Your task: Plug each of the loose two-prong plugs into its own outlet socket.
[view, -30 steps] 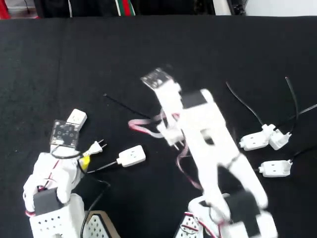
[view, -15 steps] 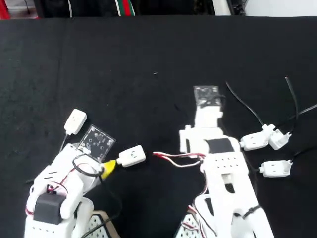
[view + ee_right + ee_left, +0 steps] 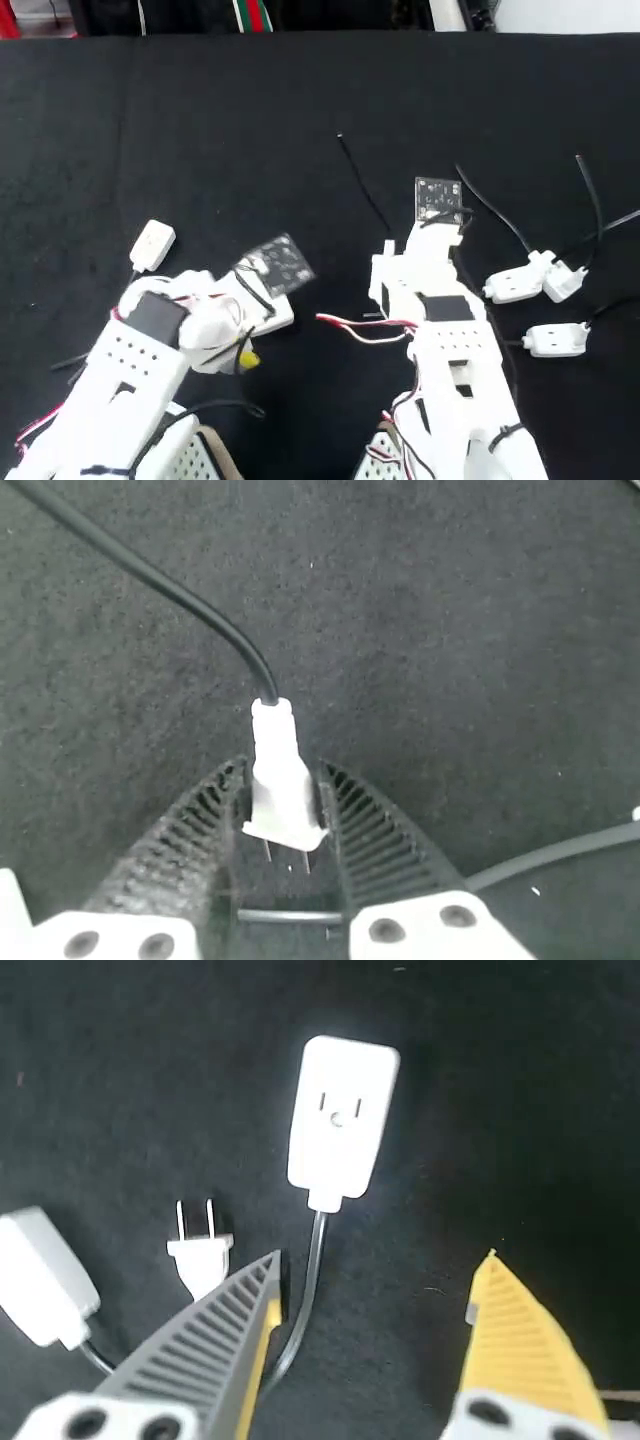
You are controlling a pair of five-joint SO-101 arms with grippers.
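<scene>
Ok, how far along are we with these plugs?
Done: at the right, one plug looks seated in a socket. Whether the lower-right socket is filled, I can't tell. In hand: the right gripper grips a black-cord plug; the open left gripper hovers by a loose plug and an empty socket. Left: seating both those plugs.

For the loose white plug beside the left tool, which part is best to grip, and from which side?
Probably grip the plug by its white body, behind the prongs, from above with the left tool closing on its side faces: it lies flat, and the prongs must stay free.
</scene>
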